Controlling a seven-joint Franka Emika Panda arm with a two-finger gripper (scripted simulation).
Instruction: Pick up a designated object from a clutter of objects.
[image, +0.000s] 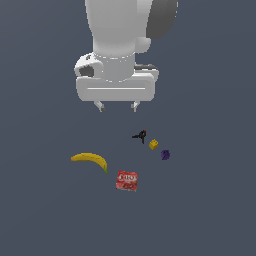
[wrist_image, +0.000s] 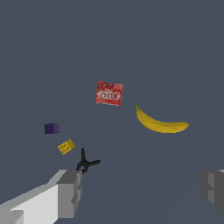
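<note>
The designated object is a tiny yellow block (image: 153, 144) (wrist_image: 66, 147) lying on the dark floor between a small black-and-red clamp (image: 140, 135) (wrist_image: 86, 163) and a small purple object (image: 165, 155) (wrist_image: 51, 128). A yellow banana (image: 90, 160) (wrist_image: 159, 123) and a flat red printed box (image: 127, 180) (wrist_image: 109, 93) complete the clutter. My gripper (image: 117, 106) (wrist_image: 140, 190) hangs open well above the floor, high over the clutter and apart from the block, with nothing between its fingers (wrist_image: 70, 192).
The white arm body (image: 120, 45) fills the upper middle of the exterior view. The floor is a plain dark grey surface (image: 45, 210) with no walls or edges in sight.
</note>
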